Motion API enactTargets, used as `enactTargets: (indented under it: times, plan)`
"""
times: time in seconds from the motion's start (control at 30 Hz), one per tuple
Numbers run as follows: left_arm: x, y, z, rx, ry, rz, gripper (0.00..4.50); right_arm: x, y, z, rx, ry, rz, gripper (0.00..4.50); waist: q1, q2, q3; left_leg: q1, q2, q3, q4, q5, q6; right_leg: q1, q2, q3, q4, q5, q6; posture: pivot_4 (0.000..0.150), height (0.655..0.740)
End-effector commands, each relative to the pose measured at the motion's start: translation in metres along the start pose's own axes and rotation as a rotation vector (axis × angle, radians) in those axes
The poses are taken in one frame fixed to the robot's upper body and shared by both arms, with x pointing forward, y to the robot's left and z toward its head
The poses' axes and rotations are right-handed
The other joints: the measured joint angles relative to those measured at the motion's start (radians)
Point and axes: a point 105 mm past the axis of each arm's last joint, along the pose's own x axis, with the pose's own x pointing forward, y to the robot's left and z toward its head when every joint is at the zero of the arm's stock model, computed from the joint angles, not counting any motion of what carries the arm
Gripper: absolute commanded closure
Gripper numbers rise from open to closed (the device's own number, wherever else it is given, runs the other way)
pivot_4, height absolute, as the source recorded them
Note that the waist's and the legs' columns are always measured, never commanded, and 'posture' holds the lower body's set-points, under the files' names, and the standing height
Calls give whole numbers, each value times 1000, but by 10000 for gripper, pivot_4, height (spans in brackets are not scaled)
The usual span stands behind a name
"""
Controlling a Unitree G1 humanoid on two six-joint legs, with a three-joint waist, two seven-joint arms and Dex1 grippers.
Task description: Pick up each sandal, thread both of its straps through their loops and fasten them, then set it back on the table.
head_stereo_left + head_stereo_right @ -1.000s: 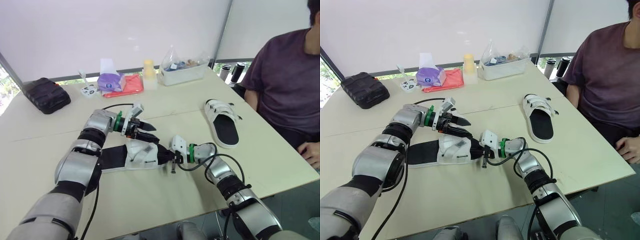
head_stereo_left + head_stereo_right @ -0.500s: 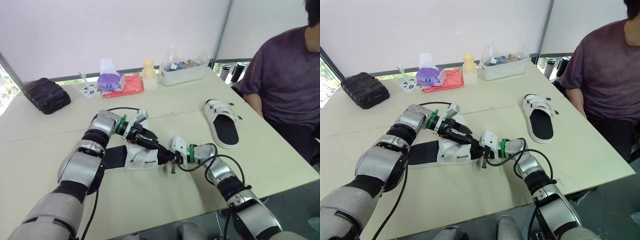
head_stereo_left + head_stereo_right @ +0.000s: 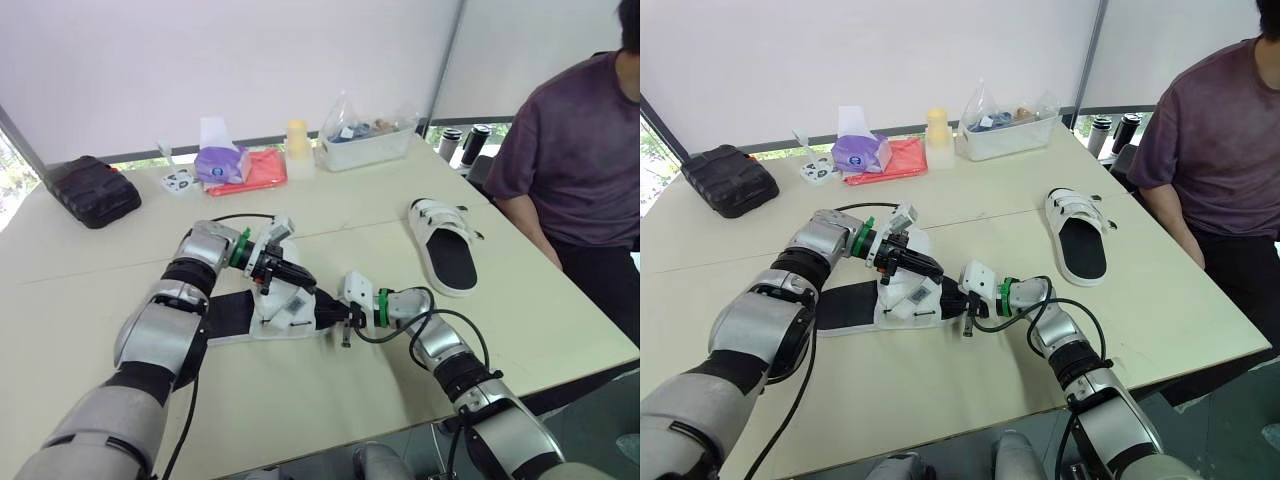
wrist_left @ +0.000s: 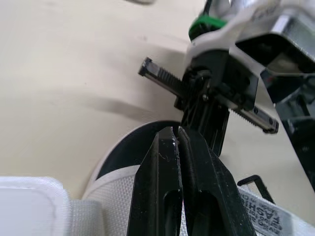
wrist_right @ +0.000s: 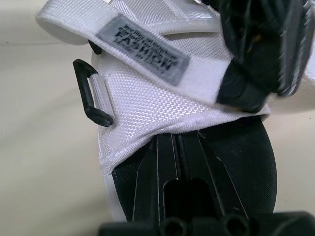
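A white sandal point(image 3: 262, 316) with a black footbed lies in front of me, toe pointing right. My left gripper point(image 3: 287, 277) is shut, its fingertips point(image 4: 173, 142) down against the sandal's upper strap; nothing shows between them. The right gripper point(image 3: 334, 315) is shut too, its fingers point(image 5: 173, 147) lying on the footbed under the front strap point(image 5: 142, 46), which carries a grey label. A black loop point(image 5: 91, 96) hangs at that strap's side. The second sandal point(image 3: 446, 250) lies apart at the right with its straps closed.
At the back of the table stand a black case point(image 3: 92, 190), a purple tissue pack point(image 3: 222, 160), a red cloth point(image 3: 262, 172), a yellow cup point(image 3: 298, 148) and a clear bin point(image 3: 368, 142). A person point(image 3: 580, 160) sits at the right edge.
My left gripper went from wide open to shut and came down onto the sandal's strap. The person's hand left the table's right edge. The right gripper stayed put.
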Motion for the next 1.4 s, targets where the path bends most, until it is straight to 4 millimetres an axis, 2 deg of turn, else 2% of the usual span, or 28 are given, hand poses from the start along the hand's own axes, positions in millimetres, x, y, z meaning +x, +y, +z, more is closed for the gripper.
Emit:
enactTargets:
  times: [0.03, 0.1, 0.23, 0.33, 0.37, 0.53, 0.8, 1.07, 1.17, 1.37, 1.4]
  plan:
    - [-11, -1, 22, 30, -62, 9, 41987, 0, 29, -55, 120, 206, 70, 45000, 0, 0, 0, 0, 0, 0, 0, 0, 0, 0, 0, 0, 0, 0, 0, 1500, 7400]
    - [-14, -1, 25, 32, -80, 18, 36224, 0, 29, -55, 120, 207, 69, 45000, 0, 0, 0, 0, 0, 0, 0, 0, 0, 0, 0, 0, 0, 0, 0, 1500, 7400]
    - [-21, 0, 30, 46, -105, 47, 18105, 0, 29, -55, 119, 207, 70, 45000, 0, 0, 0, 0, 0, 0, 0, 0, 0, 0, 0, 0, 0, 0, 0, 1500, 7400]
    - [-37, -1, 37, 34, -170, 66, 3133, 0, 29, -56, 121, 206, 67, 45000, -1, 0, 0, 0, 0, 0, 0, 0, 0, 0, 0, 0, 1, 0, 0, 1500, 7400]
    - [-39, -1, 37, 31, -178, 67, 89, 0, 29, -56, 122, 207, 67, 45000, -1, 0, 0, 0, 0, 0, 0, 0, 0, 0, 0, 0, 1, 0, 0, 1500, 7400]
    - [-41, 0, 18, 6, -130, 82, 89, 0, 31, -57, 120, 212, 79, 45000, -1, 0, 0, 1, 0, 0, 0, 0, 0, 0, 0, 0, 1, 0, 0, 1500, 7400]
    - [-16, 1, 7, 23, -46, 59, 89, 5, 28, -55, 115, 207, 81, 45000, -1, 0, 0, 3, 0, 1, 0, 0, 0, 2, 1, 1, 1, 1, -2, 1500, 7400]
    - [-3, 5, -8, 34, 42, 63, 89, 1, 29, -58, 118, 211, 73, 45000, -1, 0, 0, 4, 1, 1, 0, 0, 0, 2, 4, 1, 1, 2, -3, 1500, 7400]
    - [-2, 5, -8, 36, 40, 56, 12767, 1, 29, -58, 118, 212, 70, 45000, -1, 0, -1, 4, 1, 1, 0, 0, 0, 2, 4, 1, 1, 2, -3, 1500, 7400]
    - [-2, 4, -7, 40, 30, 47, 42703, 1, 28, -58, 118, 213, 67, 45000, -1, 0, -1, 4, 1, 1, 0, 0, 0, 2, 4, 1, 1, 2, -3, 1500, 7400]
    - [-2, 4, -6, 41, 28, 47, 44395, 1, 28, -58, 117, 214, 66, 45000, -1, 0, -1, 4, 1, 1, 0, 0, 0, 2, 4, 1, 1, 2, -3, 1500, 7400]
